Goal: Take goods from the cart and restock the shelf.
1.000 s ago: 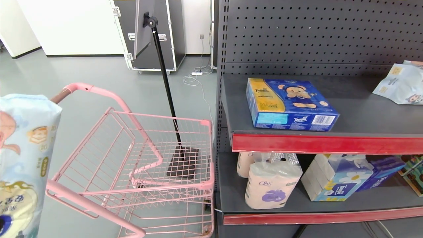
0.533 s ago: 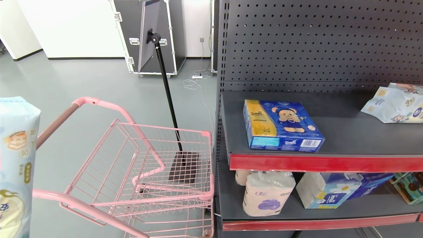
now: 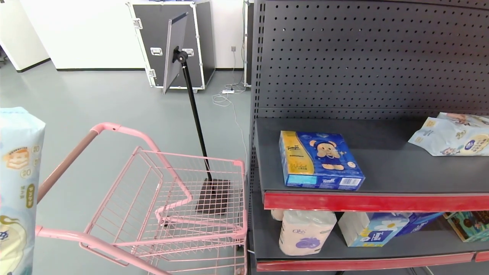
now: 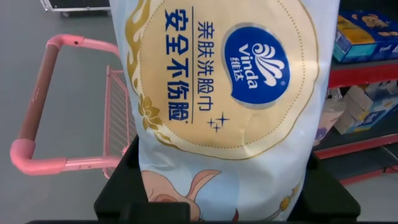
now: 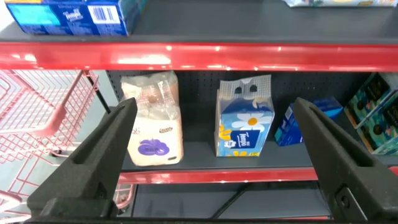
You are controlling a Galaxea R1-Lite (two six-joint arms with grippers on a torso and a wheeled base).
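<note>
My left gripper (image 4: 227,199) is shut on a tall pale-blue tissue pack (image 4: 230,106), which stands upright between its black fingers (image 4: 121,186). The head view has this pack (image 3: 17,191) at the far left, beside the pink wire cart (image 3: 164,206). The dark shelf (image 3: 382,179) stands to the right of the cart, with a blue tissue box (image 3: 319,160) near its front edge. My right gripper (image 5: 214,168) is open with nothing between its fingers, and it faces the lower shelf level (image 5: 205,177).
A pale-blue soft pack (image 3: 454,133) lies at the upper shelf's right end. Below are a wrapped toilet-roll pack (image 3: 303,233), a flowered tissue box (image 3: 372,231) and more boxes. A black stand (image 3: 195,122) rises behind the cart. Open grey floor (image 3: 76,99) lies to the left.
The head camera has risen, so shelf and cart sit lower in the picture. The tissue pack stays at the left edge in my left gripper.
</note>
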